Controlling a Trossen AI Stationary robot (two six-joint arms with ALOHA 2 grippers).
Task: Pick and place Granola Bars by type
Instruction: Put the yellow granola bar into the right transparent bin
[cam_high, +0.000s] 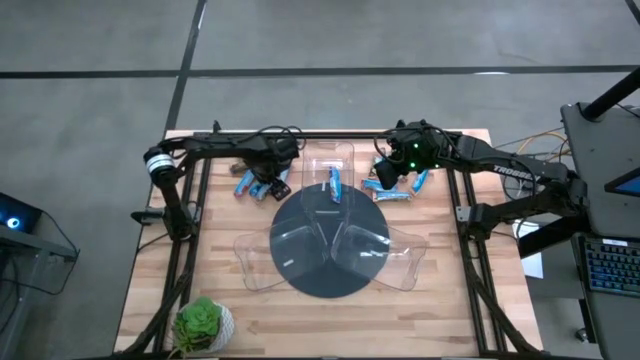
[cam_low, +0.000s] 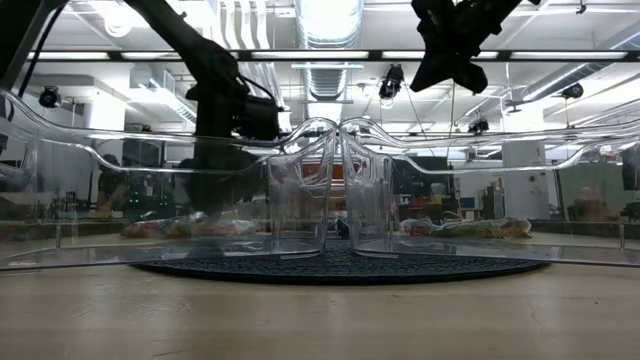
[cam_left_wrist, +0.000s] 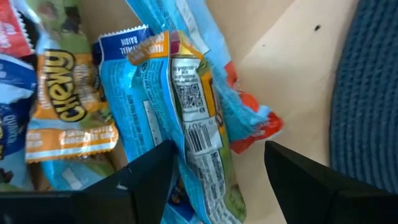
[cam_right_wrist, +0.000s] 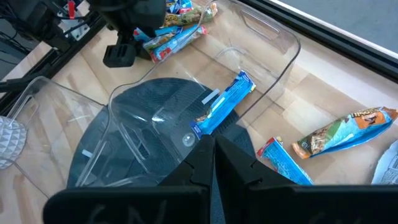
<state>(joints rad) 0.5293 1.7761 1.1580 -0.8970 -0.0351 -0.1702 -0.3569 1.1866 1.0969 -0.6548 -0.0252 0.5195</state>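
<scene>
Granola bars lie in two heaps at the far side of the table: a left heap (cam_high: 248, 183) and a right heap (cam_high: 388, 190). One blue bar (cam_right_wrist: 221, 109) lies in the far clear tray (cam_high: 340, 160). My left gripper (cam_left_wrist: 217, 180) points down over the left heap, open. Its fingers stand on either side of a blue bar with a barcode (cam_left_wrist: 196, 124), which lies on top of other bars; I see no touch. An orange-brown bar (cam_left_wrist: 68, 112) lies beside it. My right gripper (cam_right_wrist: 214, 155) hangs shut above the right heap, holding nothing.
Three clear trays stand on a dark round mat (cam_high: 320, 285) at mid-table: the far one, a near-left one (cam_high: 262, 258) and a near-right one (cam_high: 392, 252). A small potted plant (cam_high: 203, 322) sits at the near left corner. Bare wood lies near the front edge.
</scene>
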